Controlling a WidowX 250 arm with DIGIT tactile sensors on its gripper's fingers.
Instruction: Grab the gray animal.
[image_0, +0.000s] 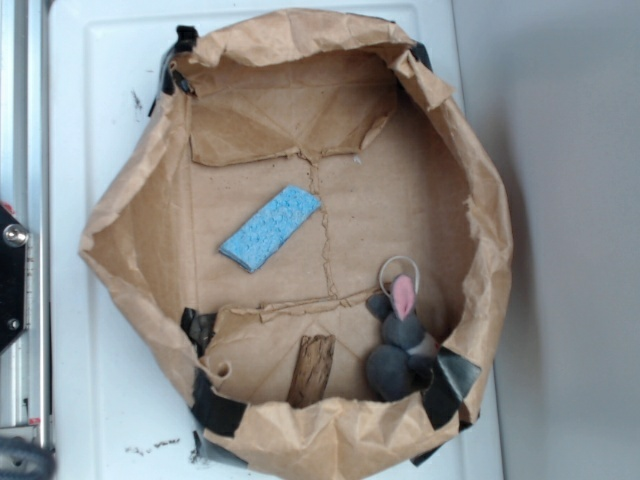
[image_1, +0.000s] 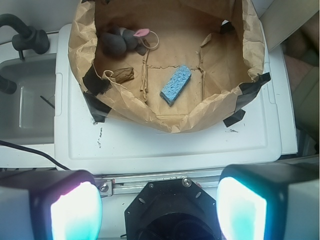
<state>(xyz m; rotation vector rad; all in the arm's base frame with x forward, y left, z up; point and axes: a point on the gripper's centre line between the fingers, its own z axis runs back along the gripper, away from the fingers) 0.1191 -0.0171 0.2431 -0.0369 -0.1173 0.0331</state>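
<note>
Paper bin (image_0: 140, 215): a crumpled brown tray with taped corners filled the frame's middle, on a white desk (image_0: 100, 420).
Blue sponge (image_0: 270, 227): lay left of centre on the bin floor.
Wooden block (image_0: 312, 369): stood at the lower middle, near the front wall.
Gray animal (image_0: 398, 345): sat at the lower right, against the bin wall, pink ear up, white loop above it.
Hand (image_1: 159, 207): wide open, holding nothing, well apart from the bin; its two glowing fingers (image_1: 75, 212) showed at the wrist view's bottom edge.
</note>
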